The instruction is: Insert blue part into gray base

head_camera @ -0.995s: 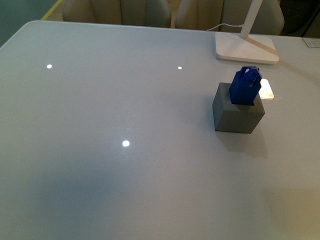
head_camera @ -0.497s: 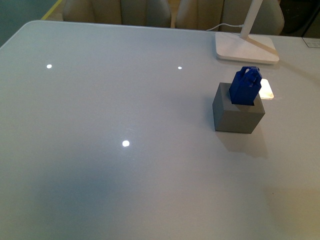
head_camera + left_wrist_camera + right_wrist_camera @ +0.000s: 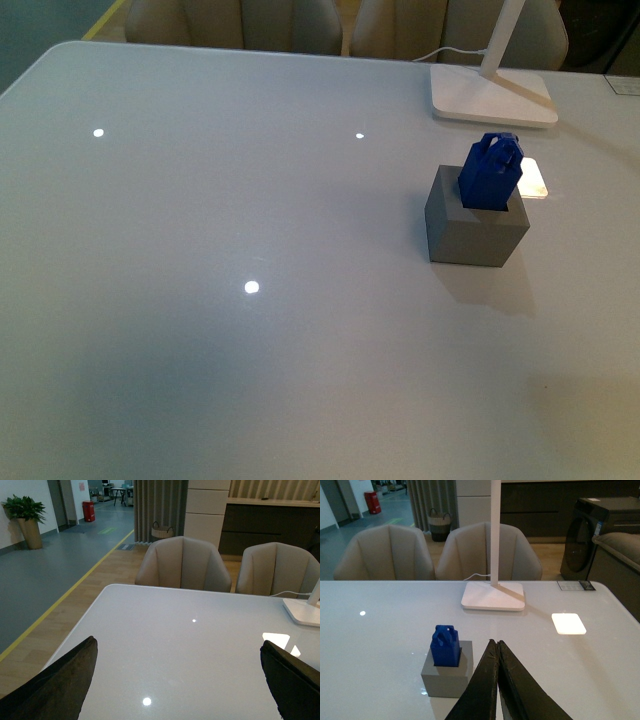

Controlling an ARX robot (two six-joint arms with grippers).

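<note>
The blue part [image 3: 491, 173] stands upright in the square hole of the gray base [image 3: 474, 230], handle up, its upper half sticking out. The right wrist view shows the same blue part [image 3: 445, 645] seated in the gray base [image 3: 447, 676]. My right gripper [image 3: 496, 645] is shut with nothing in it, its tips beside the base and apart from it. My left gripper [image 3: 180, 647] is open, black fingers [image 3: 55, 685] spread wide above bare tabletop, far from the base. Neither arm appears in the front view.
A white lamp foot [image 3: 492, 97] with its stem and cable stands behind the base at the table's [image 3: 200, 350] far right edge. A bright light patch [image 3: 568, 623] lies on the tabletop. Beige chairs [image 3: 183, 563] line the far side.
</note>
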